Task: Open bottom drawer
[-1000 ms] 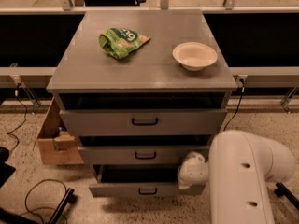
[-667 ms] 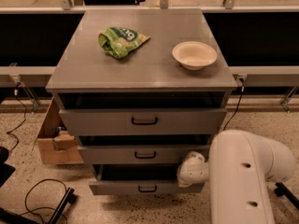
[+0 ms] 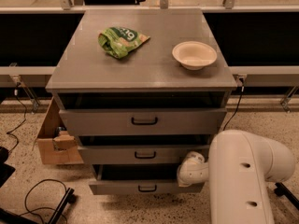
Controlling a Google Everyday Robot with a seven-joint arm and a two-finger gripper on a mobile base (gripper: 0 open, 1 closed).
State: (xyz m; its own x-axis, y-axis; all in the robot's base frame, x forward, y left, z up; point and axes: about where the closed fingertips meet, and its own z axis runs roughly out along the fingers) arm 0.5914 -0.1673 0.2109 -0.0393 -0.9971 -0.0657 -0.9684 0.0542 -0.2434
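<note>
Hanging gripper (image 3: 189,169) beside bottom drawer (image 3: 117,186) right end

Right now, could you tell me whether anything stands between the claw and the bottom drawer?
Nothing visible does: the claw is at the right end of the bottom drawer, which already stands partly open.

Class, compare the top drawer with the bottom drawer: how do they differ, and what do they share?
The top drawer has a taller front; the bottom drawer has the narrowest. The top drawer sits just under the cabinet top; the bottom drawer is nearest the floor. The gripper is at the bottom drawer's right end, away from the top drawer. Both are grey, black-handled and partly open.
</note>
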